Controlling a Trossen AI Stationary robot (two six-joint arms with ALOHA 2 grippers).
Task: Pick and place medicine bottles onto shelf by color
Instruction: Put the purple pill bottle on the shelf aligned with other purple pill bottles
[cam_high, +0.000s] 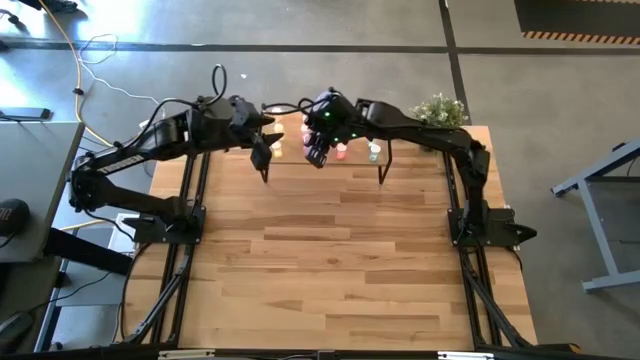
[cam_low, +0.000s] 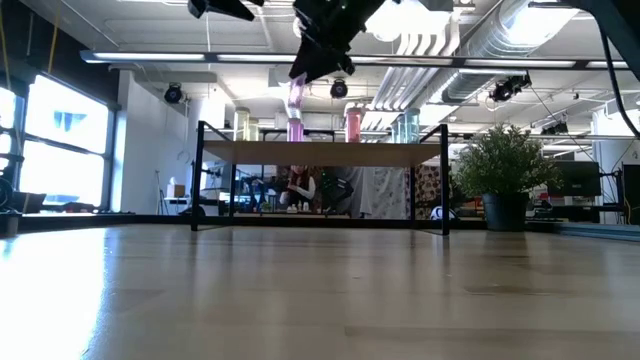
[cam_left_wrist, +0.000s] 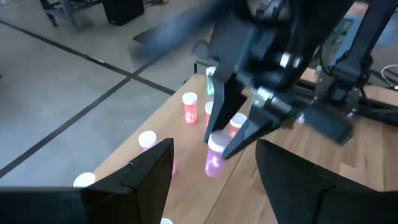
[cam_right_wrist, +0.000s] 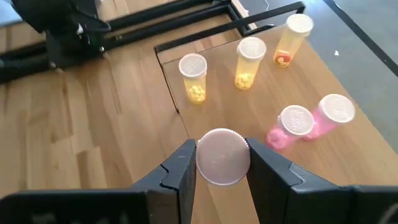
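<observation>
The shelf (cam_high: 352, 172) is a small light-wood board on thin dark legs at the table's far middle. On it stand three yellow bottles (cam_right_wrist: 193, 78), two pink ones (cam_right_wrist: 292, 127), three red-orange ones (cam_left_wrist: 189, 107) and two pale green ones (cam_low: 410, 125), all white-capped. My right gripper (cam_high: 318, 152) is over the shelf, shut on a pink bottle (cam_low: 296, 95). That bottle hangs above a pink one standing on the board. My left gripper (cam_high: 262, 152) is at the shelf's left end, open, with nothing between its fingers. My right gripper pinches the pink bottle at its white-capped top (cam_right_wrist: 222, 155) between its two fingers. The fingers (cam_left_wrist: 249, 127) come slanting down from above. The bottle hangs roughly upright below them, its body (cam_left_wrist: 213, 163) clear of the board.
A potted green plant (cam_high: 438, 108) stands at the table's far right corner, beside the shelf. The shelf's dark legs (cam_low: 445, 180) stand on the wood-plank tabletop (cam_high: 330, 270), which stretches bare toward the near edge. People sit in the room beyond the shelf.
</observation>
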